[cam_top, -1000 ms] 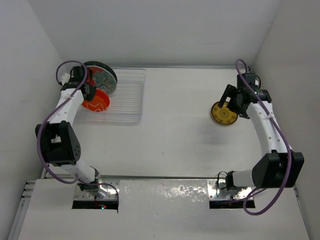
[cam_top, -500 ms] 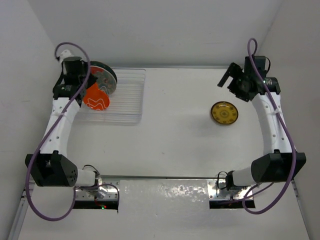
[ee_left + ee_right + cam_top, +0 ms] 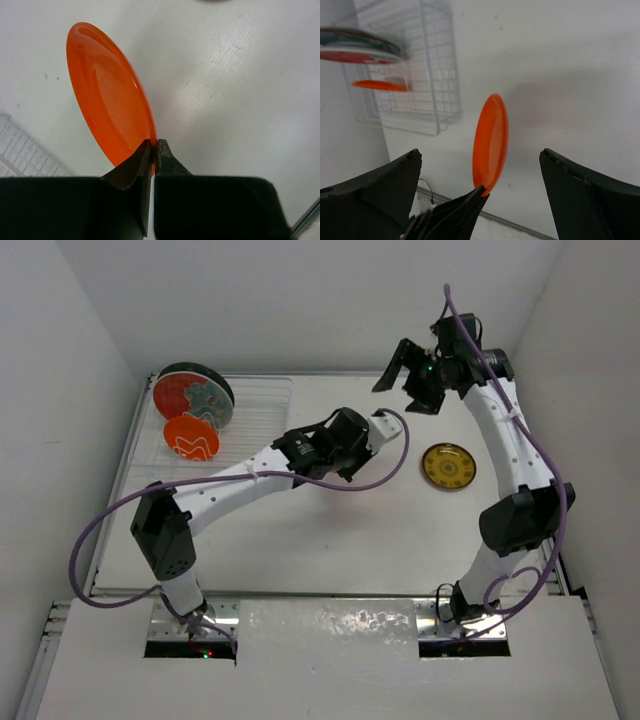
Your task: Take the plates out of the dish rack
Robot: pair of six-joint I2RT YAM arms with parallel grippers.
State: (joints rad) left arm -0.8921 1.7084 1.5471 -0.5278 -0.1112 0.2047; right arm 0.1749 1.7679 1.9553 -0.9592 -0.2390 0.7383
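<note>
My left gripper [image 3: 155, 142] is shut on the rim of an orange plate [image 3: 107, 100] and holds it on edge above the table's middle [image 3: 338, 468]. In the right wrist view this held plate [image 3: 491, 142] stands between my open fingers, close by. My right gripper [image 3: 400, 380] is open, empty and raised at the back right [image 3: 480, 152]. The dish rack [image 3: 260, 430] at the back left holds a red and teal plate [image 3: 190, 395], a dark rim behind it, and an orange plate with a white mark [image 3: 190, 438]. The yellow plate [image 3: 448, 466] lies flat on the table.
White walls close in the table at the left, back and right. The left arm's purple cable [image 3: 110, 530] loops out over the table's left side. The rack [image 3: 435, 65] also shows in the right wrist view, with its plates at its far end.
My left arm has swung from the rack to the table's middle, shut on an orange plate. My right gripper has risen and moved left, away from the yellow plate, staying open.
</note>
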